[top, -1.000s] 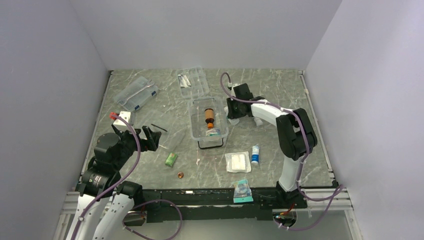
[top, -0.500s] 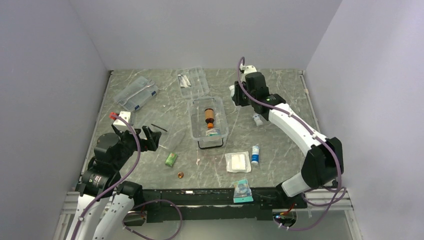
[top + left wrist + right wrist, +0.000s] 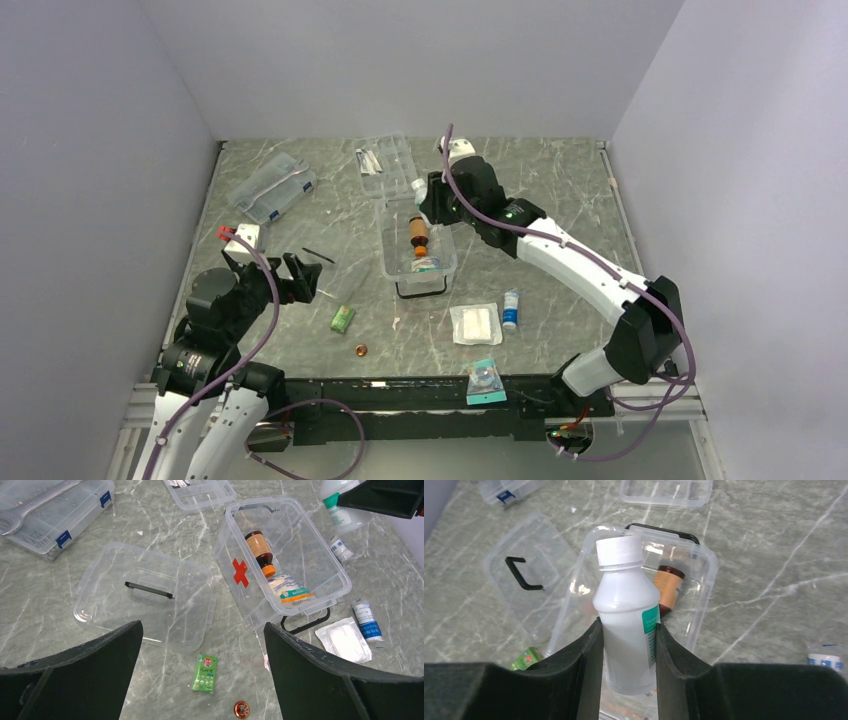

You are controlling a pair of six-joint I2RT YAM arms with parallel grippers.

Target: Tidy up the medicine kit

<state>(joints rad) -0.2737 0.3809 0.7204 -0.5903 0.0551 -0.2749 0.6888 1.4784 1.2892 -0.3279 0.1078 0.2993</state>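
Observation:
The medicine kit (image 3: 446,262) is an open clear tub with a red cross (image 3: 240,572), and a brown bottle (image 3: 260,553) and a flat packet (image 3: 291,590) lie in it. Its clear lid (image 3: 145,600) with the dark handle lies flat to its left. My right gripper (image 3: 626,640) is shut on a white bottle (image 3: 626,610) with a white cap, held in the air above the tub's far end (image 3: 420,188). High above the table at the near left, my left gripper (image 3: 202,630) stands wide open and holds nothing, above a green sachet (image 3: 205,666).
A flatter clear case with blue latches (image 3: 272,186) lies at the far left, and a small clear tray (image 3: 386,163) behind the tub. A gauze pad (image 3: 474,323), a bandage roll (image 3: 511,308), a teal packet (image 3: 485,381), a small red tin (image 3: 361,350) and a small white roll (image 3: 341,549) lie around the tub.
My right arm has lifted the white bottle from the table right of the tub and swung it left, over the tub's far end. The left arm has not moved.

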